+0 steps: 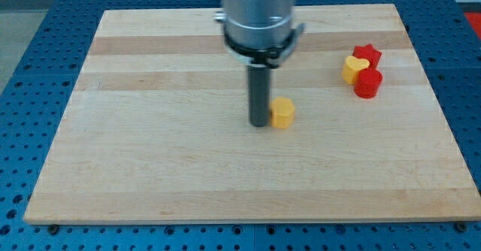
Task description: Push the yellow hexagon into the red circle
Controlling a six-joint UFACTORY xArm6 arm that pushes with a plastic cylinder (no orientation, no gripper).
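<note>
Beside yellow hexagon (282, 113), my tip (260, 123) touching.

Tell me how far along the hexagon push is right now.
Done: my tip sits right against the yellow hexagon, on its side toward the view's left, lined up to push it rightward. In hand: the push itself; the hexagon is still mid-board. Left: crossing the bare wood to the red circle, which sits near the view's right edge in a cluster with a yellow heart and a red star.

My tip (260, 122) rests on the board, rod standing upright.
</note>
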